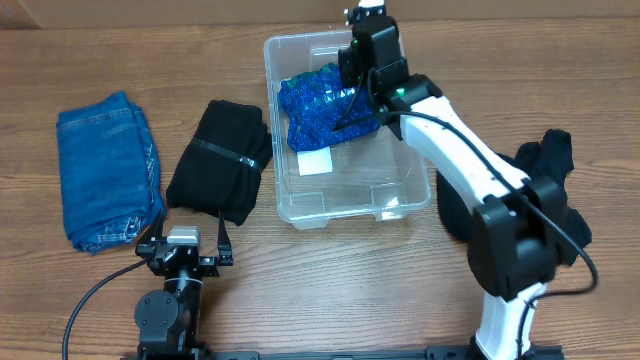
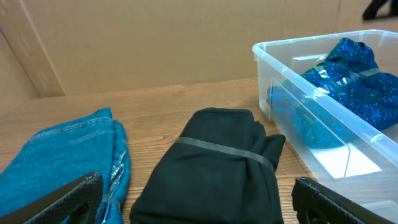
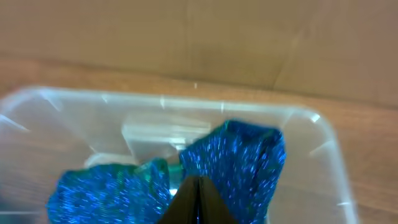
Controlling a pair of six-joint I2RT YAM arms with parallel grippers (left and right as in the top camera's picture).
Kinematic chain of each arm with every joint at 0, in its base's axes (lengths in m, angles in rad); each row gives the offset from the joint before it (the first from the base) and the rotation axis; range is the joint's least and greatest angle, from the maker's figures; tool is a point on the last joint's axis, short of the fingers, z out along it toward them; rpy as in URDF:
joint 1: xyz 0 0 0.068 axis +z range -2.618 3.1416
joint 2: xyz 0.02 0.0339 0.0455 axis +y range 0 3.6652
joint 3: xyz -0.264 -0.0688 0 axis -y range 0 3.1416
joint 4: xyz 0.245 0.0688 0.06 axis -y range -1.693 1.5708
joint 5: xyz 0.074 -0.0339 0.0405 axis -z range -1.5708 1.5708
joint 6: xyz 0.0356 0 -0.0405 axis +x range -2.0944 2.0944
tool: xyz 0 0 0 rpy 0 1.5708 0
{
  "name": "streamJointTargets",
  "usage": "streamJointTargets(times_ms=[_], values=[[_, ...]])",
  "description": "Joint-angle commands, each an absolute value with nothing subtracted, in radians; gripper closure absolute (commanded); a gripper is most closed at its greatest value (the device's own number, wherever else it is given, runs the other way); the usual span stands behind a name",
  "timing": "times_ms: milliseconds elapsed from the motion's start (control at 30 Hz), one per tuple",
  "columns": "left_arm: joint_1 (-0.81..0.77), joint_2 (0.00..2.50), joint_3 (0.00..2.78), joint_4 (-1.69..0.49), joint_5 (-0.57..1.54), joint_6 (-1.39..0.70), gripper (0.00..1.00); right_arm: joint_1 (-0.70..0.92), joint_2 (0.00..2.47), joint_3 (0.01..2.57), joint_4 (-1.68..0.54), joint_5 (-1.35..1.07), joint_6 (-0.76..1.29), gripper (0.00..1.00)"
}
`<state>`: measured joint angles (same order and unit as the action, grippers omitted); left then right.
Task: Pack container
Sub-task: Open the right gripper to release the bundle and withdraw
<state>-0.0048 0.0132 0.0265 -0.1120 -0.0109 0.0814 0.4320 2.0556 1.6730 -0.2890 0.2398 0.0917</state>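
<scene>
**Packing table, overhead and wrist views.** Right pincer (image 3: pixel 198 194): is held above the far end of the container (image 1: pixel 350 195); its two fingers are brought together to a single point and held above a blue glittery cloth (image 1: pixel 320 108); whether a fold is caught between them cannot be told; the cloth bunches up below the tips. Container: a clear plastic bin, upright on the wooden table (image 1: pixel 100 60), directly beneath the right pincer and ahead and to the right of the left pincer (image 1: pixel 186 244); a white label (image 1: pixel 315 163) shows on its bare floor, on the near side of the cloth. Left pincer: jaws spread wide, low over the table; a folded black garment (image 1: pixel 220 160) bound by a band lies just ahead of it; folded denim (image 1: pixel 105 170) lies ahead to its left. A dark cloth (image 1: pixel 555 160) lies behind the right pincer, beside that arm's base and outside the container.
</scene>
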Motion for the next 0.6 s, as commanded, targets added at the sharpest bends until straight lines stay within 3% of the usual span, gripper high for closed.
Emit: streamJointTargets(times_ms=[0,167,367,500,567], values=[[0.001,0.004,0.022,-0.111,-0.003,0.090,0.00,0.432,2.140,1.690,-0.273,0.226,0.107,0.96],[0.001,0.004,0.022,-0.111,-0.003,0.090,0.00,0.431,2.233,1.690,-0.304,0.155,0.108,0.96],[0.001,0.004,0.022,-0.111,-0.003,0.090,0.00,0.431,2.178,1.690,-0.377,0.157,0.103,0.96],[0.001,0.004,0.022,-0.111,-0.003,0.090,0.00,0.431,2.037,1.702,-0.389,0.196,0.104,0.80],[0.001,0.004,0.022,-0.111,-0.003,0.090,0.00,0.430,1.945,1.702,-0.442,0.232,0.104,0.78]])
